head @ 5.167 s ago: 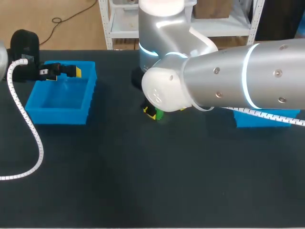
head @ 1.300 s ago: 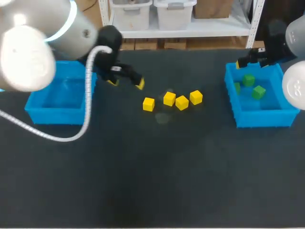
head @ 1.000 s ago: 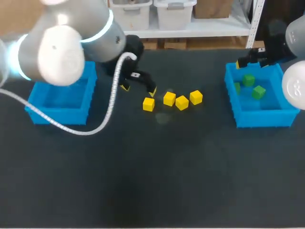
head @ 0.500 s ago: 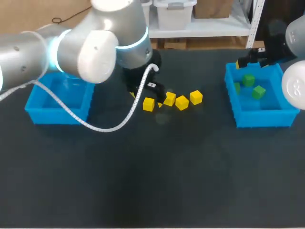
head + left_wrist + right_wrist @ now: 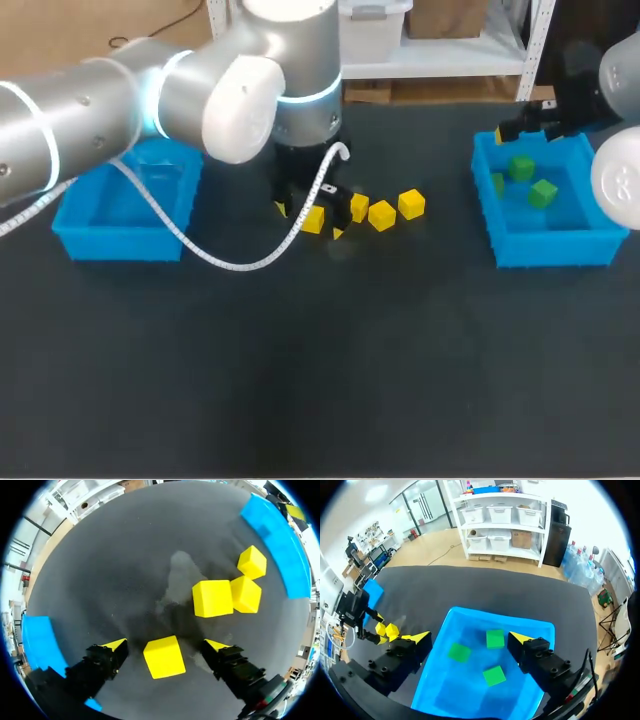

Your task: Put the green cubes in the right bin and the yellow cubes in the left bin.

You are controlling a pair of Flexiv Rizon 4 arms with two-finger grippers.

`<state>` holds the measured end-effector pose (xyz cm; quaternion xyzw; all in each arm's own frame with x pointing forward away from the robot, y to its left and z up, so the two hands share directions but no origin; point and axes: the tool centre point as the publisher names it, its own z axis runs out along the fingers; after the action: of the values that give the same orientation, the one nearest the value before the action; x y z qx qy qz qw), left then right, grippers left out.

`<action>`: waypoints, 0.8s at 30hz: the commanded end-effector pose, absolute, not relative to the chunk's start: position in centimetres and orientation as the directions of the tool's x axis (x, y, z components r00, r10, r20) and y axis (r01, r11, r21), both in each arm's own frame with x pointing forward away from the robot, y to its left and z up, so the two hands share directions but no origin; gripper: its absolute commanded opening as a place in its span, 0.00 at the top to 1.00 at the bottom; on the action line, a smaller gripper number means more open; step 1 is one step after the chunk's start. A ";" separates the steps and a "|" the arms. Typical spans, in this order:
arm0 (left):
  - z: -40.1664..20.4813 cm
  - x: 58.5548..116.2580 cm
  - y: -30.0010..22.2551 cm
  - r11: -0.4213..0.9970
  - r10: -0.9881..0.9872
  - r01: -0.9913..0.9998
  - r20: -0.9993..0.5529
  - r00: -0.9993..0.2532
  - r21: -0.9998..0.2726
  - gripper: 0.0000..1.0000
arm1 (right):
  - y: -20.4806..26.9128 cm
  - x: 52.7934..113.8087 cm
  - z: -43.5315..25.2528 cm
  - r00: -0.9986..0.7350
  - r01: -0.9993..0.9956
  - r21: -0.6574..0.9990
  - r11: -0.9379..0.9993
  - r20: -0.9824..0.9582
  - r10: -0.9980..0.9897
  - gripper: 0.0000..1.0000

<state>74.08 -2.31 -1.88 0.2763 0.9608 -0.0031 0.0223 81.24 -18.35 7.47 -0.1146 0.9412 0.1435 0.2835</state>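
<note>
Left gripper [image 5: 166, 646]: fingers are standing spread wide over the table [image 5: 300, 380], pinching nothing.

First yellow cube [image 5: 164, 656]: is lying on the table between the left fingers, with a gap showing on either side, so neither tip is touching it.

Second yellow cube [image 5: 212, 598] and third yellow cube [image 5: 245, 594]: are sitting just ahead of the left fingers, touching each other. Fourth yellow cube [image 5: 251, 562]: is lying just beyond them, farther ahead of the fingers.

Left bin [image 5: 120, 240]: is standing well off to the side of the left gripper.

Right gripper [image 5: 470, 637]: fingers are hanging spread apart above the right bin [image 5: 485, 614], gripping nothing.

Three green cubes: all are lying inside the right bin. One [image 5: 495, 638] is showing between the right fingers, one [image 5: 459, 652] is lying nearer one finger, and one [image 5: 494, 675] is sitting under the gripper.
</note>
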 end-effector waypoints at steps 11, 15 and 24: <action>-1.7 74.3 -2.6 0.833 0.553 0.551 -0.031 -0.833 0.049 1.00 | -18.4 81.1 7.5 -0.813 -0.295 0.203 0.934 -0.567 -0.134 0.00; 0.4 74.0 -2.4 0.819 0.574 0.571 -0.101 -0.812 0.064 1.00 | -18.4 81.1 7.5 -0.813 -0.295 0.203 0.934 -0.567 -0.134 0.00; 10.5 75.0 6.8 0.914 0.406 0.373 -0.393 -0.825 0.161 1.00 | -18.4 81.1 7.5 -0.813 -0.295 0.203 0.934 -0.567 -0.134 0.00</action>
<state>78.90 1.68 6.15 0.2426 0.9625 0.0447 0.1129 81.24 -18.35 7.47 -0.1146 0.9413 0.1435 0.2834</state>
